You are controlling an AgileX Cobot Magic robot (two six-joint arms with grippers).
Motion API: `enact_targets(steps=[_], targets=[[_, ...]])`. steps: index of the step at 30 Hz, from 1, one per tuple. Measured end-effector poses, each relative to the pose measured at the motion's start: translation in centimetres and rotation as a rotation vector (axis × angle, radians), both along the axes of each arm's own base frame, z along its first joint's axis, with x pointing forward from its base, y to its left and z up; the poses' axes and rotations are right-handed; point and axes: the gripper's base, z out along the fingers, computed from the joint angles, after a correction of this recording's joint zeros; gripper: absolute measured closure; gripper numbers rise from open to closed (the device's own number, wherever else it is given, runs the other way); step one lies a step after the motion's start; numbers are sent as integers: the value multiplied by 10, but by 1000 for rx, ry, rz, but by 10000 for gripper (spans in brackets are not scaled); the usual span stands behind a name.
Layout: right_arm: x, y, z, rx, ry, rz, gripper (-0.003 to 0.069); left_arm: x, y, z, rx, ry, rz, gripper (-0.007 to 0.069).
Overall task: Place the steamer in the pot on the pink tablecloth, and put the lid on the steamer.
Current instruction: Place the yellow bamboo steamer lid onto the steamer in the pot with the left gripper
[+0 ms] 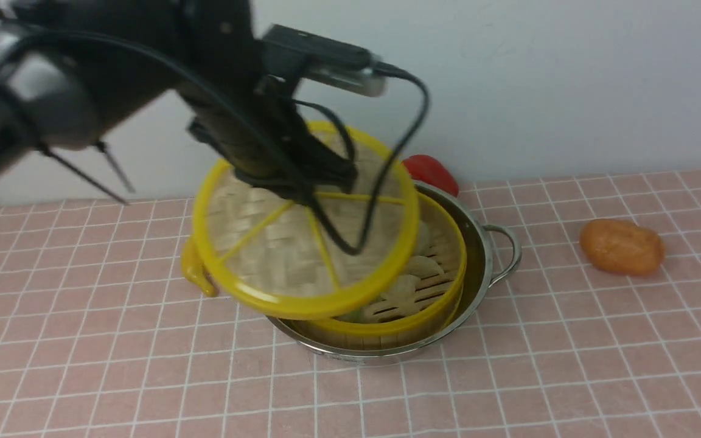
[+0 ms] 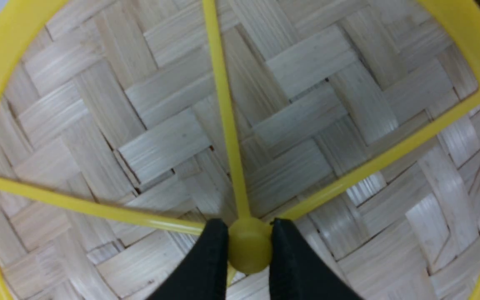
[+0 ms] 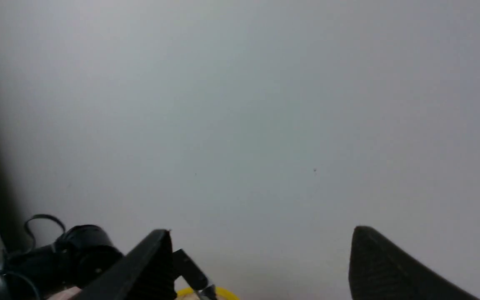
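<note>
The left gripper (image 1: 320, 185) holds the lid (image 1: 265, 255) in the air, tilted, with its lower edge toward the camera. In the left wrist view its two black fingers (image 2: 211, 258) pinch the lid's small yellow hub (image 2: 249, 252) from both sides, and the yellow spokes run out from it across the woven bamboo.

The lid hangs above the left part of the steamer (image 1: 429, 292) and covers it only partly. The right side of the basket shows, with pale dumplings (image 1: 420, 266) on the slatted floor. The steamer sits inside the pot (image 1: 478, 243), its yellow rim just inside the steel wall, and one loop handle (image 1: 510, 249) sticks out to the right. The pot stands on the pink tablecloth (image 1: 569, 340), which covers the tabletop.

A yellow item (image 1: 195, 267) lies beside the pot's left side, partly hidden by the lid. A red item (image 1: 432, 171) lies behind the pot, near the wall. An orange lump (image 1: 621, 246) rests well apart to the right.

The right gripper (image 3: 261, 231) shows only in its own wrist view. There its fingers (image 3: 148, 266) are spread wide with nothing between them, raised and facing the pale wall (image 3: 240, 104).
</note>
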Motion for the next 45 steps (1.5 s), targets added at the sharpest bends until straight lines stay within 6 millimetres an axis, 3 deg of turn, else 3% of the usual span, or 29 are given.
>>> enact_targets(steps=[5,9,31,45], targets=[[15,9,-13,-26,71,15,116,14,-33,-15,17,33,-41,508],[22,14,-21,-41,110,22,116,25,-40,-26,34,54,-38,508],[25,17,-25,-39,130,41,115,45,-49,-67,81,57,-27,508],[25,17,-25,-39,130,41,114,47,-49,-72,89,58,0,508]])
